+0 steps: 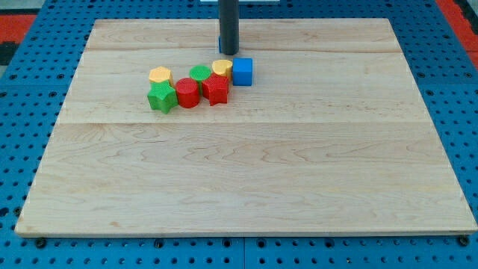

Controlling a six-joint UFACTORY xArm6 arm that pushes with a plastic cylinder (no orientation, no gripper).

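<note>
My tip (228, 52) rests on the wooden board (246, 172) near the view's top, just above a cluster of blocks. Nearest to it are a yellow block (222, 68) and a blue cube (242, 72), both slightly below the tip with a small gap. Left of the yellow block is a green cylinder (200, 73). Below these stand a red star-like block (216, 89) and a red cylinder (187, 93). At the cluster's left are a yellow hexagon (160, 75) and a green star-like block (161, 97).
The board lies on a blue pegboard surface (30, 90). A red area (19, 22) shows at the view's top left corner and another red area (455, 15) at the top right.
</note>
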